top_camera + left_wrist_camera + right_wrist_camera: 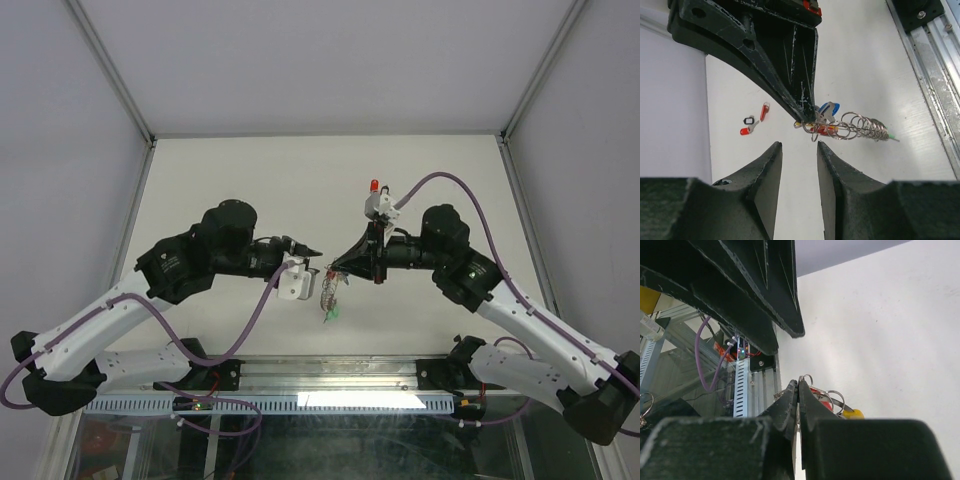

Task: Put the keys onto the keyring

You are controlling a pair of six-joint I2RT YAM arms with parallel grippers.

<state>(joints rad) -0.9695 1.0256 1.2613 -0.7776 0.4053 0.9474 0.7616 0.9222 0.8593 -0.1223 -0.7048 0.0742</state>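
The right pincer [798, 391] is closed almost flat, its tips nipping one end of the keyring [862, 128]. The ring's silvery coils trail away from those tips, and a blue-tagged key [829, 108] and a red tag sit right against them. The left pincer [799, 165] stands partly open with nothing between its fingers, its gap facing the right pincer's tips from close by without touching. The loose keys [754, 121], tagged red and black, lie on the table [865, 60] beyond its left finger.
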